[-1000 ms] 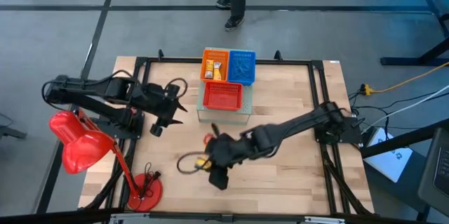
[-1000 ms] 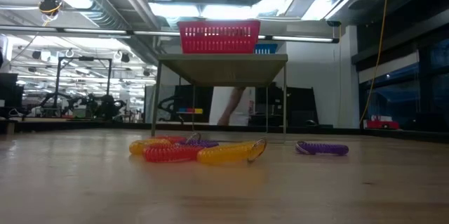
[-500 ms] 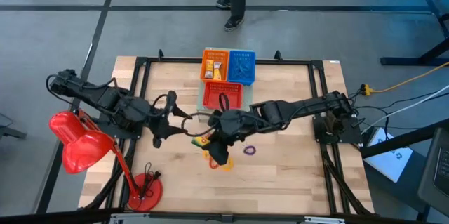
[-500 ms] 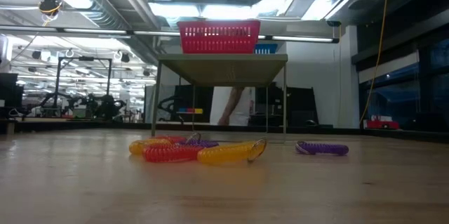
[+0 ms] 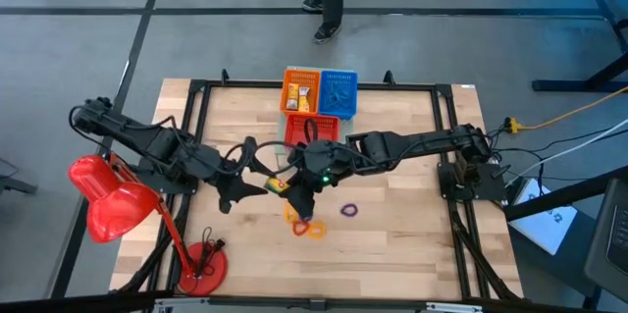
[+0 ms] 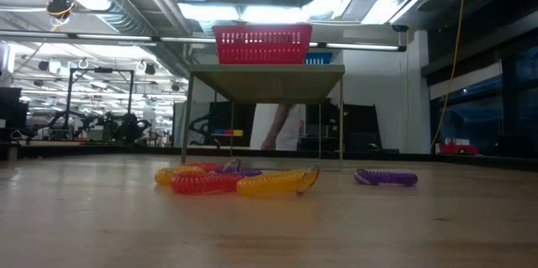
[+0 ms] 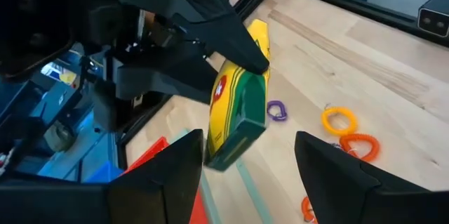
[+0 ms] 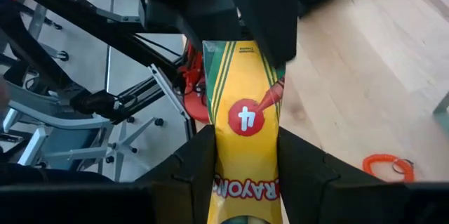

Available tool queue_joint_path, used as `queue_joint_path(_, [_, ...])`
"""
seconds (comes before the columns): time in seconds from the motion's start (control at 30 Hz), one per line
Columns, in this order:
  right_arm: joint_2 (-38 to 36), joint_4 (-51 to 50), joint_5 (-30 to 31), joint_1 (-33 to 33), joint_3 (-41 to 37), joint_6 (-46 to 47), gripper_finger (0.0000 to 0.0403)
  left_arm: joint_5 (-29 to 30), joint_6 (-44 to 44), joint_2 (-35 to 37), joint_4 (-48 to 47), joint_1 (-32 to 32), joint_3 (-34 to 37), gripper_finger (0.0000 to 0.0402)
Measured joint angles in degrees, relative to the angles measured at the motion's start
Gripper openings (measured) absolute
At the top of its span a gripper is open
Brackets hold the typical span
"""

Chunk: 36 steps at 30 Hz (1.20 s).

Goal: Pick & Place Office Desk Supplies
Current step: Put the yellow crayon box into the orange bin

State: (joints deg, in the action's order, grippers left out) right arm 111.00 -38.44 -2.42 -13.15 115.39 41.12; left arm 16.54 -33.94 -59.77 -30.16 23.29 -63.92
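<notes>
Two pincers meet mid-air above the tabletop (image 5: 412,234): my right pincer (image 5: 294,184) clamps the small yellow-green cardboard crayon box (image 7: 237,104) end-on, so my spread left pincer (image 5: 257,178) can take it.

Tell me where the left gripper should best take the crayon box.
Probably the crayon box's free end nearest the open left gripper, across its narrow width, coming straight on. The right gripper pinches the far end, leaving that end bare.
</notes>
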Motion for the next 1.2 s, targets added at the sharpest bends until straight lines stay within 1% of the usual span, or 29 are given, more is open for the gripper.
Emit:
queue_joint_path(0.2, [0.0,0.4,0.0,0.0,0.0,0.0,0.0132,0.0,-1.2,-1.1,3.1,0.0,0.0,0.0220])
queue_joint_path(0.33, [0.0,0.4,0.0,0.1,0.0,0.0,0.0132,0.4,-1.4,-1.3,4.1,0.0,0.0,0.0203])
queue_joint_path(0.47, [0.0,0.4,0.0,0.1,0.0,0.0,0.0132,0.4,-0.7,-1.3,5.3,0.0,0.0,0.0165])
queue_joint_path(0.7, [0.0,1.5,0.0,0.0,0.0,0.4,0.0132,-1.2,1.7,-1.3,5.5,0.0,0.0,0.0083])
queue_joint_path(0.8, [0.0,2.0,-0.1,0.0,0.0,0.5,0.0132,-1.4,2.4,-1.3,5.5,0.1,0.0,0.0059])
queue_joint_path(0.9, [0.0,2.2,0.1,0.0,0.0,1.5,0.0133,-1.5,3.3,-1.3,5.4,0.1,0.0,0.0043])
queue_joint_path(0.97, [0.0,2.5,0.2,0.0,0.0,3.2,0.0139,-1.5,4.0,-1.3,5.4,0.1,0.0,0.0037])
queue_joint_path(1.03, [0.0,2.8,0.4,0.0,-0.1,3.4,0.0154,-1.3,4.7,-1.3,4.7,0.2,0.0,0.0034])
queue_joint_path(1.2, [0.1,3.5,2.0,0.2,-0.1,3.4,0.0210,0.2,5.5,-1.4,2.6,0.8,0.0,0.0032])
